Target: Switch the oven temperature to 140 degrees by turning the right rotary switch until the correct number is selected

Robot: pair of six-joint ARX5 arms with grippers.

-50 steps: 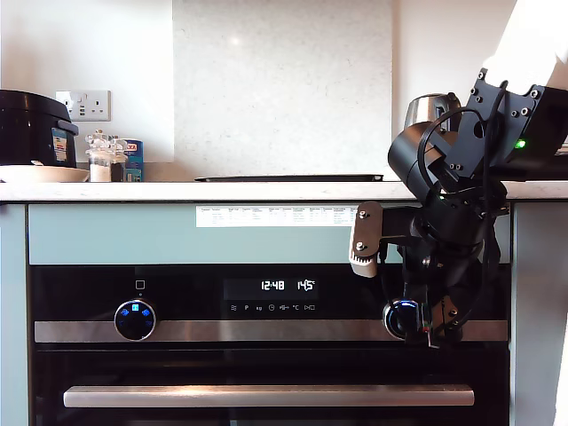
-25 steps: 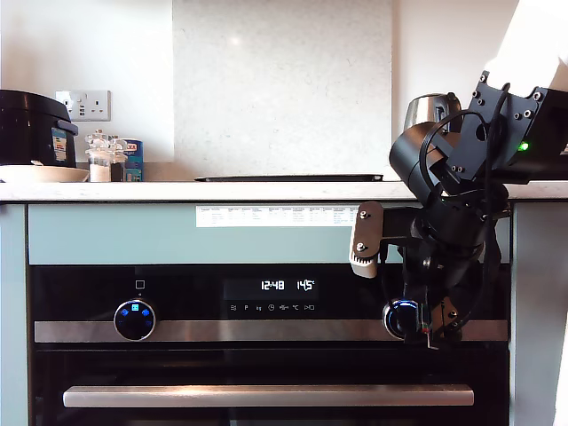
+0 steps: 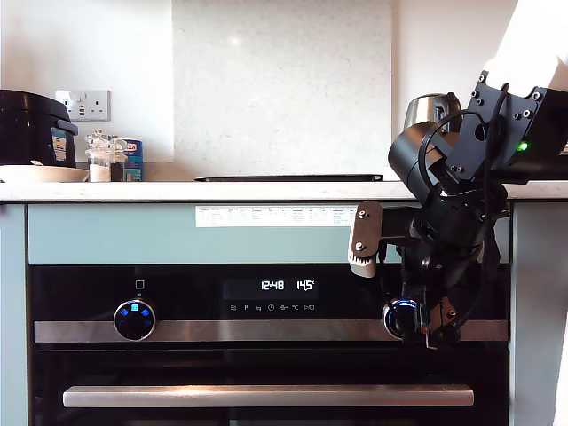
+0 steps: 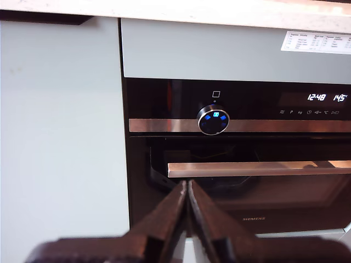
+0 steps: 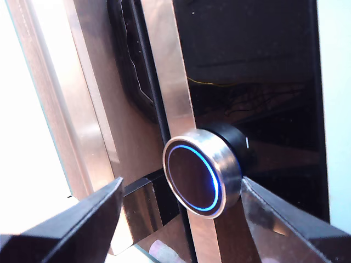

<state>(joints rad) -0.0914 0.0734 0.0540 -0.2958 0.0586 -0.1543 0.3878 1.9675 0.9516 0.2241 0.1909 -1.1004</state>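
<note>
The oven (image 3: 213,355) is black glass with a steel band, and its display (image 3: 287,286) reads 12:48 and 145. The right rotary switch (image 3: 399,316) glows with a blue ring at the exterior view's right, partly behind my second gripper (image 3: 428,327). In the second wrist view the right rotary switch (image 5: 200,175) sits between the open fingers (image 5: 77,224), with a gap on one side and the other finger close to its rim. My first gripper (image 4: 187,189) is shut on nothing, hangs back from the oven (image 4: 236,186), and faces the icon knob (image 4: 214,121).
The long steel bar handle (image 3: 266,395) runs below the knobs. The icon knob (image 3: 135,319) is at the exterior view's left. On the worktop (image 3: 177,191) stand a kettle (image 3: 426,111), jars (image 3: 105,160) and a black cooker (image 3: 31,129). A white sleeve (image 3: 541,40) shows at the upper right.
</note>
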